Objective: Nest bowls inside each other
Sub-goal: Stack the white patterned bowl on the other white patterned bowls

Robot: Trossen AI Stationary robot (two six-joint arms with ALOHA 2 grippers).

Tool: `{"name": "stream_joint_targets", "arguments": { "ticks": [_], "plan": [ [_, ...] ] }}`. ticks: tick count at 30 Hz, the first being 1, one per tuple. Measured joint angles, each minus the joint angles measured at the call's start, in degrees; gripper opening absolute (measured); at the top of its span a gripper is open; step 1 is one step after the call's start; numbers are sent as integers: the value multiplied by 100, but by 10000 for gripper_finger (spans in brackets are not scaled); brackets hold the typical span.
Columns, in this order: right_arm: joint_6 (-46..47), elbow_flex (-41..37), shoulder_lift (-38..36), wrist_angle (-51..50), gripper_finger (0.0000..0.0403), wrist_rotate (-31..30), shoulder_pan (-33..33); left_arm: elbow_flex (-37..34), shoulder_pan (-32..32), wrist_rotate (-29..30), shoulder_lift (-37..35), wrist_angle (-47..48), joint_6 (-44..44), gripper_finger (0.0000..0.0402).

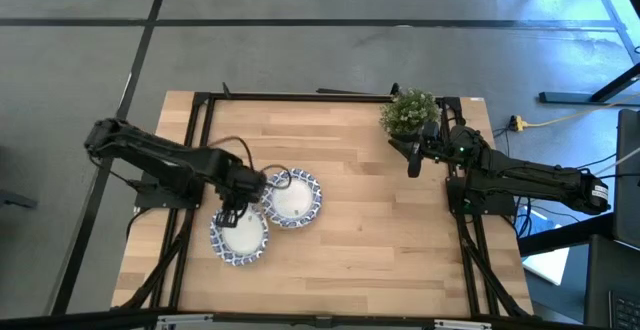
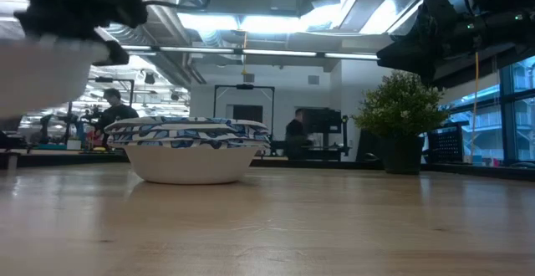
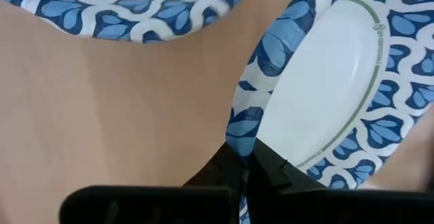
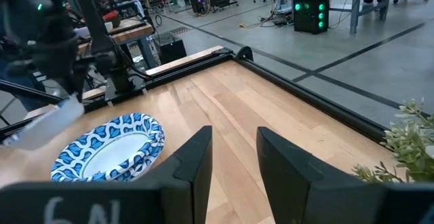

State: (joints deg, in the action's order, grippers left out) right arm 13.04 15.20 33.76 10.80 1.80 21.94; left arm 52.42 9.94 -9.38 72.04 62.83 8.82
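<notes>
On the wooden desk [image 1: 360, 210], the left gripper [image 1: 232, 214] pinches a bowl's [image 1: 240, 235] rim; the right gripper's [image 1: 413, 162] jaws stand spread by the potted plant [image 1: 408, 111].

Grey concrete floor [image 1: 300, 50] with dark seam lines around light wood desk [image 1: 350, 220]. Ceiling strip lights [image 2: 251, 21], workbenches, people [image 2: 113, 109] behind far desk edge. Yellow cable [image 1: 560, 120] right.

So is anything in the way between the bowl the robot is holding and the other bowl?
Nothing visible. The left pincer grips the rim of one bowl, and the other bowl sits right beside it, with only bare table around. The potted plant stands far off by the right pincer.
</notes>
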Motion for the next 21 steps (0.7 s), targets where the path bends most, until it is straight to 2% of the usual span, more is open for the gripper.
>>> {"name": "stream_joint_targets", "arguments": {
  "ticks": [3, 8, 15, 18, 21],
  "plan": [
    [0, 0, 0, 1, 117, 0, 1, 0, -340, -477, -287, -77, 200, 1],
    [2, 0, 0, 1, 117, 0, 0, 0, -940, -832, -466, -709, 708, 0],
    [20, 0, -1, 3, 117, 256, 1, 0, -1624, -1703, -471, -2856, 801, 0],
    [29, 0, 0, 3, 117, 393, -1, 1, -1815, -1666, -612, -3518, 515, 0],
    [128, -1, -2, 3, 117, 403, -1, 2, -1986, -1114, -816, -3791, 420, 0]
  ]
}}
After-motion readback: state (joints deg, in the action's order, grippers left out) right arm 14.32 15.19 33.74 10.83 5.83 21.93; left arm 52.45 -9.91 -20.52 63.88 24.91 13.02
